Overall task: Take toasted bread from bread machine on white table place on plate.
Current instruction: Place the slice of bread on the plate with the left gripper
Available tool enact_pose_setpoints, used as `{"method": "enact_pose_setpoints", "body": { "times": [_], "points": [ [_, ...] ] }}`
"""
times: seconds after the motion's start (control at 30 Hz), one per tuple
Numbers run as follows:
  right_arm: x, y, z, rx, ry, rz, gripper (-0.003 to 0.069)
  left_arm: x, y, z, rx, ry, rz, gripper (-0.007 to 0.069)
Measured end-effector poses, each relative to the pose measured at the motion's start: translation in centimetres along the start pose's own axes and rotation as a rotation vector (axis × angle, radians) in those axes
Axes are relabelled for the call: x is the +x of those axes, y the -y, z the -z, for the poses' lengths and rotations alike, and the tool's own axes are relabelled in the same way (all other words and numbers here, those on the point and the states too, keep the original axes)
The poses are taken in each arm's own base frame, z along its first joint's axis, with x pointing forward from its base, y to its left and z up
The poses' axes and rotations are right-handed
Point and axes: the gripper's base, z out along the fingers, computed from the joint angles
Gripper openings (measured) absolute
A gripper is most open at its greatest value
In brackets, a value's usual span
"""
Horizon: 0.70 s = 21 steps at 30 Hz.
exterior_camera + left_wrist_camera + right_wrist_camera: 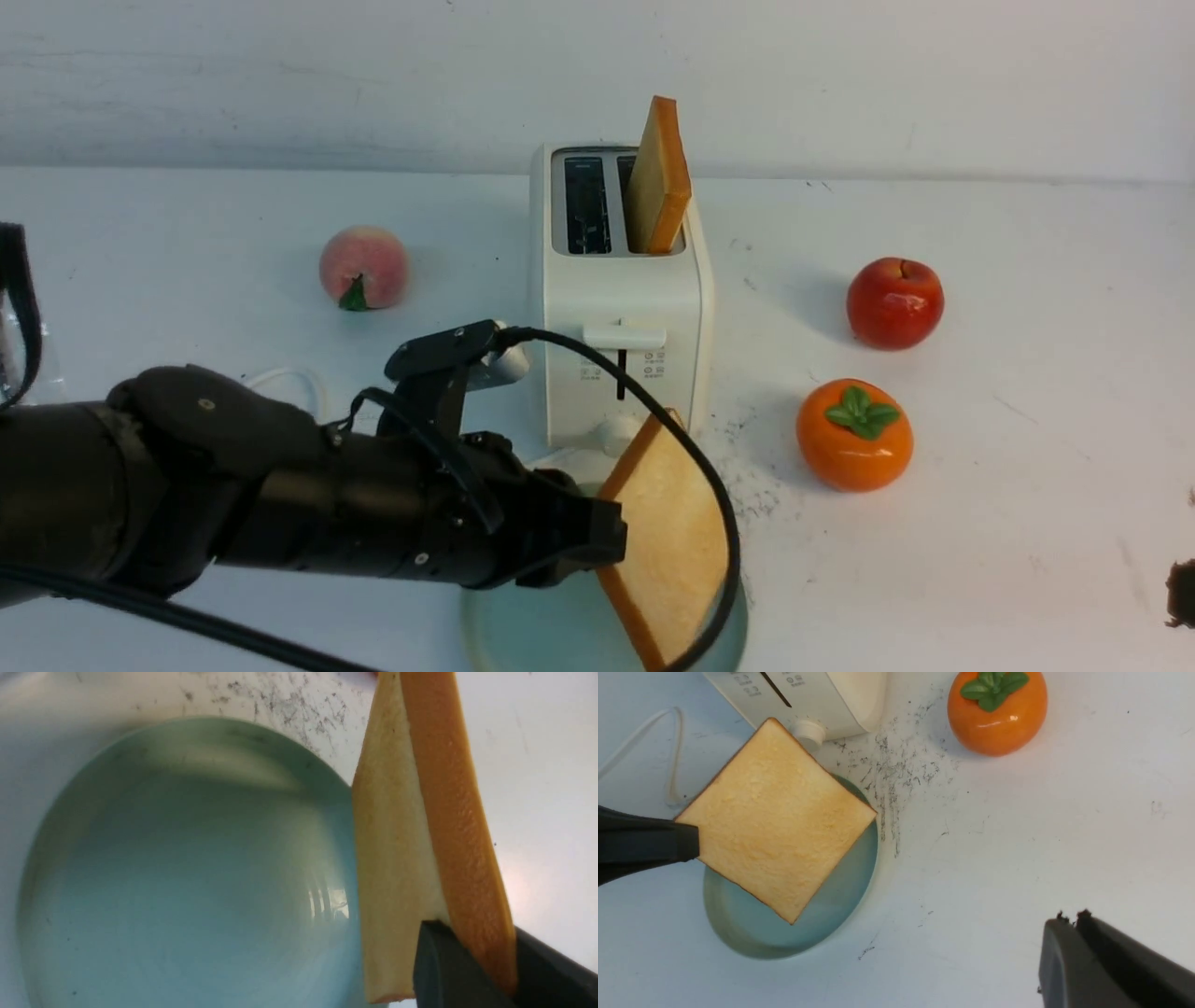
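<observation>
Left tool [609, 541]: clamped on one corner of a toasted bread slice [674, 551]. The slice juts out from the tool tip, tilted, just in front of the bread machine [616, 308] and over the plate [523, 639]. I cannot tell whether its low corner touches the plate. The plate sits on the worktop [1008, 448], close in front of the bread machine. A second slice [658, 182] stands upright in the bread machine's right-hand slot. Right tool [1071, 917]: well to the right of the bread machine, jaws together, nothing between them.

Cannot read tiny marks [653, 371] on toaster [616, 299]. Cannot see whole plate [532, 639]: cut off below, partly behind toast [667, 541] and arm [233, 485].
</observation>
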Motion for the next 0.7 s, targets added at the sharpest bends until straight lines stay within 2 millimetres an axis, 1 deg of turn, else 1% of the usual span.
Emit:
{"method": "enact_pose_setpoints", "body": {
  "times": [0.07, 0.13, 0.3, 0.53, 0.7],
  "points": [
    [0.0, 0.0, 0.0, 0.000, -0.002, 0.000, 0.0036, -0.3, 0.5, 0.8, 0.012, 0.029, 0.000, 0.0090],
    [0.0, 0.0, 0.0, 0.000, -0.002, 0.000, 0.0037, -0.4, 0.7, 1.2, 0.016, 0.041, 0.016, 0.0090],
    [0.0, 0.0, 0.0, 0.000, 0.001, 0.000, 0.0041, 0.0, 0.7, 1.0, 0.024, 0.005, 0.016, 0.0090],
    [-0.1, 0.0, 0.0, 0.002, 0.014, -0.001, 0.0043, 1.6, -1.1, 0.1, -0.054, -0.039, 0.048, 0.0090],
    [-0.2, 0.0, 0.0, 0.003, 0.023, -0.001, 0.0043, 1.4, -1.7, 0.0, -0.096, -0.006, 0.036, 0.0090]
  ]
}}
